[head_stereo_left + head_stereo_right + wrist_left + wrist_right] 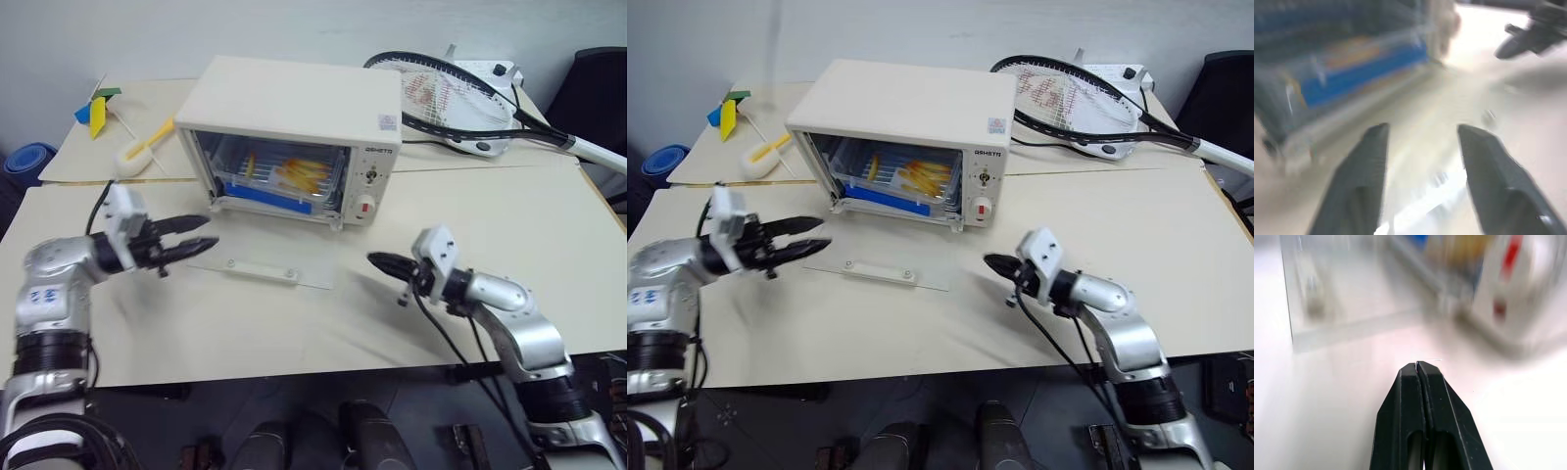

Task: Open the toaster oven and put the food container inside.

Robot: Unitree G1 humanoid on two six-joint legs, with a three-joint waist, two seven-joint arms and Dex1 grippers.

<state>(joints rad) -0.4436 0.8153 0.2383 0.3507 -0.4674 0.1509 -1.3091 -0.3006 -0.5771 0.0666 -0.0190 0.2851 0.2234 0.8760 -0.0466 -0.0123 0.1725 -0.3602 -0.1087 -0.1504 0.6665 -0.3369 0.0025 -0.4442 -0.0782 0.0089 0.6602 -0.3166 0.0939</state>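
Sitting inside the toaster oven (294, 127), food container (284, 176) beyond both hands

Colours of oven and contents
Toaster oven (294, 108): cream-white casing, red dot on panel. Food container (279, 176): clear plastic, blue clip, yellow-orange strips.
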